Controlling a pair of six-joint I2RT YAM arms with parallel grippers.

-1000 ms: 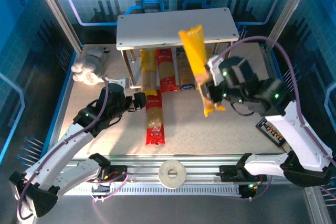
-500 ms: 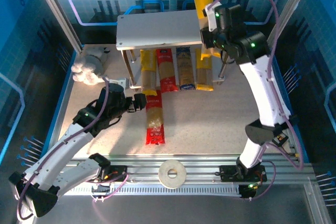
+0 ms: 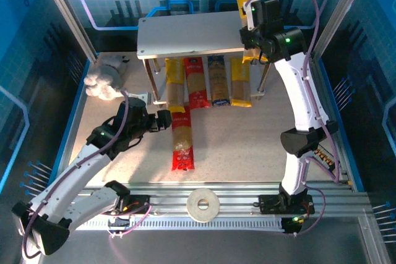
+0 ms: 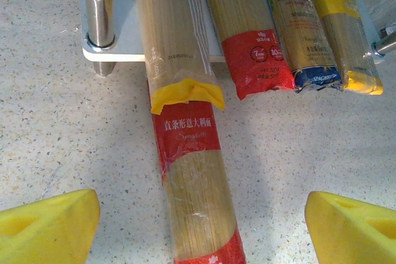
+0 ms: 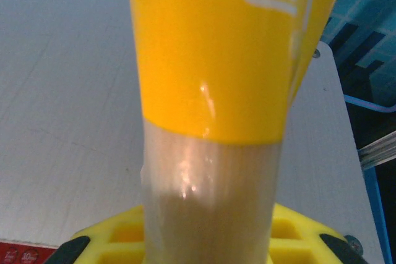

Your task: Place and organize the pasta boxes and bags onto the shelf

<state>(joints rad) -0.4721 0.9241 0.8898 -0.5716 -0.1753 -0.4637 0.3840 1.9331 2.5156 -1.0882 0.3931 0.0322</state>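
Yellow glossy film catches the light on the third yellow pack [image 5: 210,60]. The right gripper [image 3: 250,32] has it clamped near its lower end, above the right end of the shelf [image 3: 185,35]'s top board. The pack stands steeply, its upper end reaching past the shelf's far edge. Below the yellow band the wrap turns clear and we see pale strands through it.

By our count the job is about two thirds done. Four packs lie side by side on the shelf's lower board, their ends poking past its near edge. From the shelf's left leg they are a yellow pack [image 4: 170,23], a red pack [image 4: 247,35], the clear pack [image 4: 297,29] with a dark blue end, and another yellow pack [image 4: 337,23]. What remains, as we judge it, is to lay the held one on the shelf and bring in the last red pack [image 4: 192,183]. That one lies on the speckled table [image 4: 62,140] just in front of the shelf, its far end touching the leftmost pack's yellow flap.

The left gripper [image 3: 164,119] hovers over that red pack, jaws wide apart and nothing between them; its pads [image 4: 46,227] look like soft yellow foam. The shelf's boards are matt light grey rectangles on thin shiny metal legs [image 4: 99,10]. All the packs are long, narrow and slick, so we expect them to slide readily.
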